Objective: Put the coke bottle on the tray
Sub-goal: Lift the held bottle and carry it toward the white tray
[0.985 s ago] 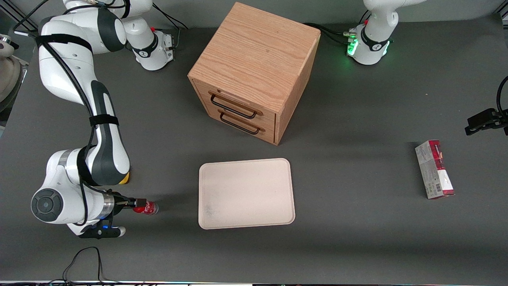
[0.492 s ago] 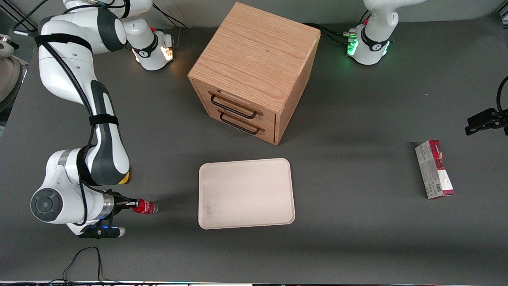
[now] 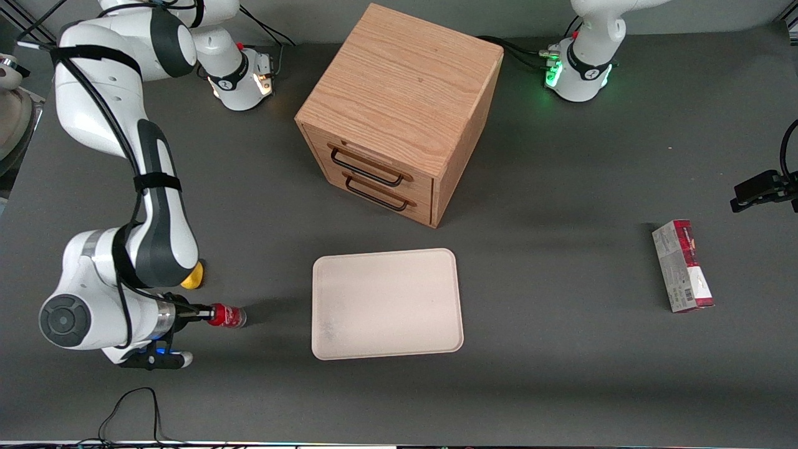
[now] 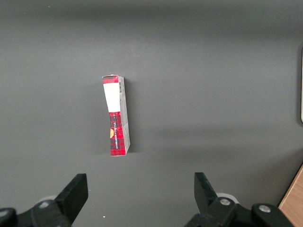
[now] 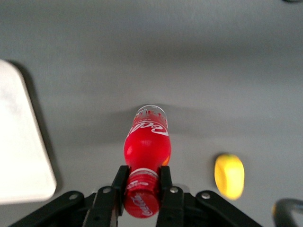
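The coke bottle (image 3: 227, 315) (image 5: 147, 142) is a tiny red bottle with white lettering and a clear base. It hangs upright, held by its red cap, with its base pointing down at the table. My right gripper (image 3: 206, 315) (image 5: 142, 182) is shut on the cap, one finger on each side, low over the table at the working arm's end. The tray (image 3: 386, 304) (image 5: 19, 156) is a flat cream-white rectangle with rounded corners, lying on the table a short gap away from the bottle's base.
A small yellow lump (image 3: 192, 276) (image 5: 229, 175) sits on the table beside the bottle, a bit farther from the front camera. A wooden two-drawer cabinet (image 3: 399, 112) stands farther back than the tray. A red-and-grey carton (image 3: 682, 265) (image 4: 116, 116) lies toward the parked arm's end.
The right arm has shifted with the bottle in its grip; the bottle has moved slightly farther from the front camera, and more of the yellow lump now shows beside the arm.
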{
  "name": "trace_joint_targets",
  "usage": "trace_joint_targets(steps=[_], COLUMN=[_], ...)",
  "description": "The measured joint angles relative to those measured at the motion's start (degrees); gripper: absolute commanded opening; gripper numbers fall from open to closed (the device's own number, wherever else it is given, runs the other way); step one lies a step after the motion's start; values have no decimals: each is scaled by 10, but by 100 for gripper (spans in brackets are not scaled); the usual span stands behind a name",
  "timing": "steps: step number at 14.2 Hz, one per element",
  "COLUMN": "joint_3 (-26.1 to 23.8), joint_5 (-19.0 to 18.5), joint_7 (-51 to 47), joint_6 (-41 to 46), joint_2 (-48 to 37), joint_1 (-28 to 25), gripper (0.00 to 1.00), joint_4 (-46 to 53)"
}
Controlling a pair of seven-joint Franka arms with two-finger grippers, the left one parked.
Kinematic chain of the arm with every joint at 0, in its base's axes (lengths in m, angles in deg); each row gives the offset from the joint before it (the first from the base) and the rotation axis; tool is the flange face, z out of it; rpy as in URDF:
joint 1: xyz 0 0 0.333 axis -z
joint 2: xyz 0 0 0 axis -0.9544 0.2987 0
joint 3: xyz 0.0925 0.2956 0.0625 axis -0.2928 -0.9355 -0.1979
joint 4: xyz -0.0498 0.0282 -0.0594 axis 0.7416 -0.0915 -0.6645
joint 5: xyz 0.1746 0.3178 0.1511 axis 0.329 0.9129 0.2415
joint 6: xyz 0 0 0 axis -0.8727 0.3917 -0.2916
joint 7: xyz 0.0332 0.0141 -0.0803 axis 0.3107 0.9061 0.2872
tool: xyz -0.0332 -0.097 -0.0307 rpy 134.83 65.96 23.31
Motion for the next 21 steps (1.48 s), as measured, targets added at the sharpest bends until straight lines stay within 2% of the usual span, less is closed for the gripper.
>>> trace_joint_targets(steps=[8,12,16,21], joint_3=[5,5,1,-4], joint_5=[0,0,2,8], joint_7=[25,27,6,-167], joint_6=[192,200,189,140], joint_2=[-170,-277,-296,-276], joint_1=[2,1,-19,-104], gripper=[0,0,0,0], joint_4=[-26,-123,-158,-161])
